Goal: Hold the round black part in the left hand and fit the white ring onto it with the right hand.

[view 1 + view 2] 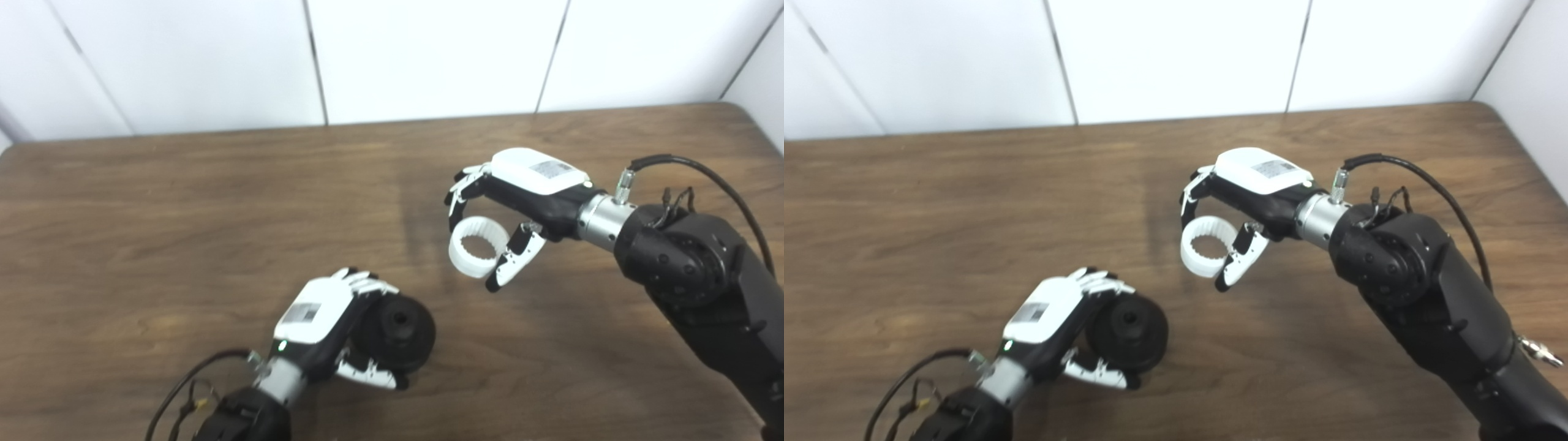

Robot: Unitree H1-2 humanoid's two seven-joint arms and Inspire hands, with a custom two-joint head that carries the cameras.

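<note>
Now left hand [331, 318] grips black part [401, 331]; right hand [520, 196] pinches white ring [479, 247] up-right of it. Ring bore should square with part's hub.

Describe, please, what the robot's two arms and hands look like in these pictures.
Each robot hand, left and right, has a white back plate bearing a small grey label, black-and-white fingers and a silver wrist collar. The arms are matte black, with black cables looping near each wrist. A green light glows at the left wrist.

Table: a brown wooden table [184, 202] with dark grain lines.
Wall: white panels [429, 55] stood behind it, split by thin gray lines.
</note>
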